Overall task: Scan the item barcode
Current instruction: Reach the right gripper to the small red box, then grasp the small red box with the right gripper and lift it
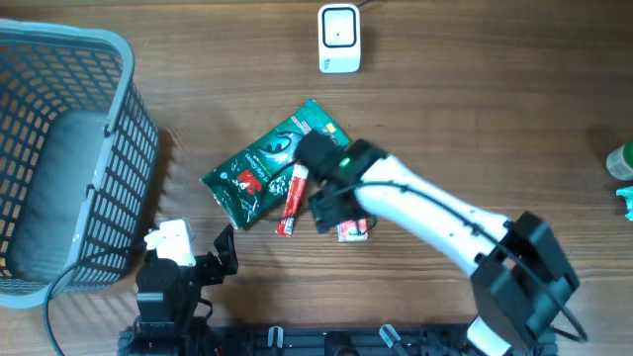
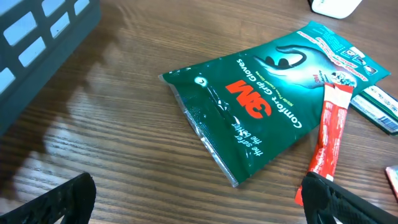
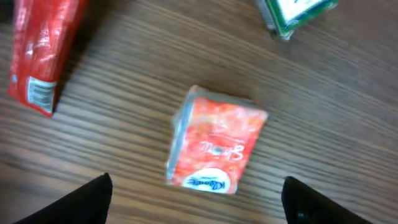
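Note:
A small orange Kleenex tissue pack (image 3: 214,146) lies flat on the wooden table, also seen under the right arm (image 1: 353,230). My right gripper (image 3: 202,202) hovers just over its near end, open, with both dark fingertips wide of the pack and nothing held. A red stick packet (image 1: 294,201) with a barcode at its end (image 3: 40,50) lies beside a green 3M glove bag (image 1: 277,163). The white barcode scanner (image 1: 339,38) stands at the far edge. My left gripper (image 2: 199,202) is open near the table's front, short of the green bag (image 2: 267,99).
A grey plastic basket (image 1: 119,148) fills the left side, and its wall shows in the left wrist view (image 2: 37,37). A green-and-white packet (image 2: 379,106) lies past the red stick (image 2: 329,134). A green bottle (image 1: 623,160) stands at the right edge.

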